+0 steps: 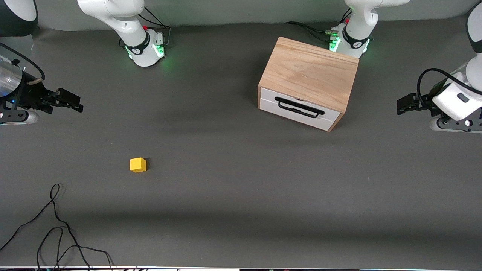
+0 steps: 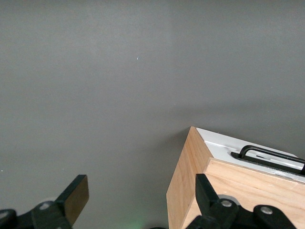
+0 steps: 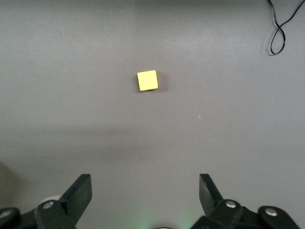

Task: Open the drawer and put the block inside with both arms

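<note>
The oak box (image 1: 310,71) stands near the left arm's base, and its drawer (image 1: 297,110), with a white front and a black wire handle (image 1: 299,107), is closed. The yellow block (image 1: 138,165) lies on the table toward the right arm's end, nearer to the front camera than the box. My left gripper (image 1: 401,105) is open and empty, up in the air beside the box. In the left wrist view (image 2: 141,198) it hangs over the box's corner (image 2: 188,191), with the handle (image 2: 267,155) in sight. My right gripper (image 1: 76,103) is open and empty, and the right wrist view (image 3: 145,193) shows the block (image 3: 147,80) on the table below it.
A loose black cable (image 1: 56,226) lies on the grey table (image 1: 241,188) near the front edge at the right arm's end; it also shows in the right wrist view (image 3: 280,28). The arms' green-lit bases (image 1: 147,47) stand along the table's edge farthest from the front camera.
</note>
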`<state>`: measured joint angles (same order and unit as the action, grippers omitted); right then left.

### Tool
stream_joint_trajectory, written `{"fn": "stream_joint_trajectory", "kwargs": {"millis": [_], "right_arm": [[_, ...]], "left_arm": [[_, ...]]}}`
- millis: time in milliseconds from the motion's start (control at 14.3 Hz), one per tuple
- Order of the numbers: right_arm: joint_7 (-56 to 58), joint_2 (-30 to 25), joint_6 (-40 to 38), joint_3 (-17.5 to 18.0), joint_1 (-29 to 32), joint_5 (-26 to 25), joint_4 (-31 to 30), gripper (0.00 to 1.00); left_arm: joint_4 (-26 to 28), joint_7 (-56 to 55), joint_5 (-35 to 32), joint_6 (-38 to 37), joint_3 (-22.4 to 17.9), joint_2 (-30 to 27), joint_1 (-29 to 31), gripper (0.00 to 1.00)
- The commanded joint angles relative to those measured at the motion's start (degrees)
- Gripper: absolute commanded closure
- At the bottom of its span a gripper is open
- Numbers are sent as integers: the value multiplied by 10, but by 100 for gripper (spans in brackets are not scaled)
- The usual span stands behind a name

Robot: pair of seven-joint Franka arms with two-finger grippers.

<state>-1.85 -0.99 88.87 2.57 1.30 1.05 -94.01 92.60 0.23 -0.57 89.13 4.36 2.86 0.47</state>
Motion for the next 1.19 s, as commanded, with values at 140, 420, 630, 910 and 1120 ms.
{"fn": "stream_joint_trajectory", "kwargs": {"millis": [140,420,630,910,1120], "right_arm": [[-13,4,-1,3,3,-6,9,0],[-11,8,4,3,5,-4,10,0],[-4,30,39,3,5,-4,10,0],[-4,91,103,3,5,3,8,0],[-3,138,153,6,3,4,-5,0]], "left_arm": [[1,9,-6,1,1,-6,1,0],[-1,-3,-6,-2,2,-6,-2,0],[-7,-63,-1,-17,16,-8,-13,0],[-12,-281,1,-59,67,-6,-22,0],[-13,-484,-1,-70,136,0,-37,0]]}}
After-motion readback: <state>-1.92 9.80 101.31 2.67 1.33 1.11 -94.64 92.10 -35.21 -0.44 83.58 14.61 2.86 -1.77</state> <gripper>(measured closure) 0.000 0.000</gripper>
